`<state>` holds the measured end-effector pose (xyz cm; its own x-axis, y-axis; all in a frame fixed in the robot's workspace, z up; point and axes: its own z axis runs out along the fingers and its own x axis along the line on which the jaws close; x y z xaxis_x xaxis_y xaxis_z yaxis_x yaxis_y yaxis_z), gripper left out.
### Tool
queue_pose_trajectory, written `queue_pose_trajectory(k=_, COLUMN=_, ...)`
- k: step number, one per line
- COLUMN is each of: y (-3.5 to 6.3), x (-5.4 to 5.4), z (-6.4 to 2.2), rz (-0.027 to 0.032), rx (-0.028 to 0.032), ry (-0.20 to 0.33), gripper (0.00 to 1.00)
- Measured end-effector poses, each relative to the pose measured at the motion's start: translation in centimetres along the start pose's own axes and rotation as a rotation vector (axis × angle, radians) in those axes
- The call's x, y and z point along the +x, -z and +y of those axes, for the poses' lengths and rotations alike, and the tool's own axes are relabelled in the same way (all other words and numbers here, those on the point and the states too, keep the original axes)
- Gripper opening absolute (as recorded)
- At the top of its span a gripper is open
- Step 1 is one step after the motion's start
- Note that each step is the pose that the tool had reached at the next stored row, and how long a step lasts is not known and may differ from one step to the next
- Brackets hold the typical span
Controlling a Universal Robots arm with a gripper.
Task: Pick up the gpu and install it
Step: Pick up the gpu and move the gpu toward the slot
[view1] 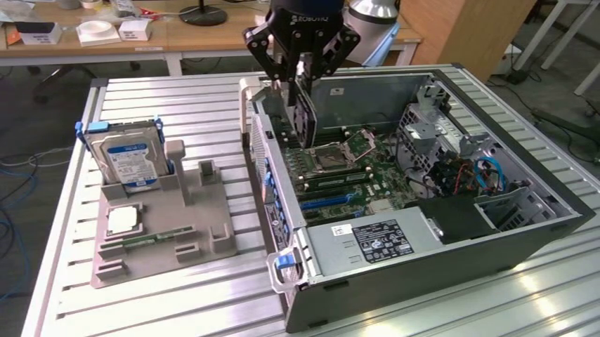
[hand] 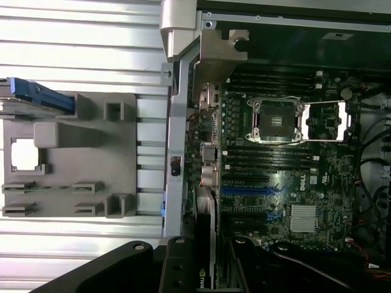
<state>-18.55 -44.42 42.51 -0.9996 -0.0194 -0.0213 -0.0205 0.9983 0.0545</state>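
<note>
Top centre, the gripper (view1: 302, 74) clamps the gpu (view1: 308, 116) upright above the computer case (view1: 422, 281), where squaring it to the blue slot (view1: 324, 201) looks crucial.

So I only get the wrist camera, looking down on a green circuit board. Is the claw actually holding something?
Observer: Yes. The gripper is shut on the gpu, a dark card hanging upright over the open computer case.
Operator: And the blue strip on the grey holder?
Observer: It belongs to a hard drive with a blue label, standing upright in that holder.
Operator: Is there anything in the case besides the circuit board?
Observer: A labelled power supply sits at the end of the case nearest the exterior camera.
</note>
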Motion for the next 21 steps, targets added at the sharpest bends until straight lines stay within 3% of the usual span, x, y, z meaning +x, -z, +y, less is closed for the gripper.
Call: queue_pose_trajectory(k=21, y=-0.06, x=-1.05, z=-0.02, rz=-0.0001, rx=-0.0001, ry=0.0, gripper=0.26)
